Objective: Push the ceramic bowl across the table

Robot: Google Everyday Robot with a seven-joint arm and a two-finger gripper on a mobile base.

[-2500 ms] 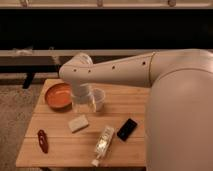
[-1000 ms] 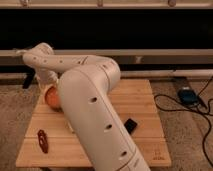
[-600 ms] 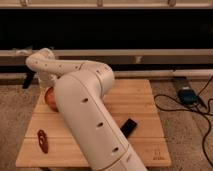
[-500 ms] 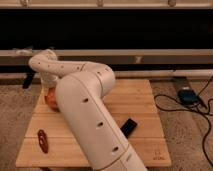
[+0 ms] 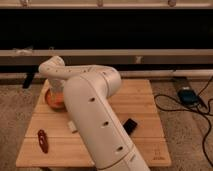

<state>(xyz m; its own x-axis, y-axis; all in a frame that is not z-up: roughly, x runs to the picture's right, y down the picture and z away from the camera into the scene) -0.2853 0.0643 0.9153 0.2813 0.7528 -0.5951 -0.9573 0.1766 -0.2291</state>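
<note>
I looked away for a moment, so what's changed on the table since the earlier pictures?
The arm swung from the right across the table, bringing the gripper down at the ceramic bowl by the far-left corner. The bowl, red object and black device sit about where they were; the arm now hides the cup.

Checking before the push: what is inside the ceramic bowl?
Only an orange strip of the ceramic bowl shows, with nothing visible on it. The pincer, down over the bowl, and the white arm cover the rest, so its contents cannot be judged.
</note>
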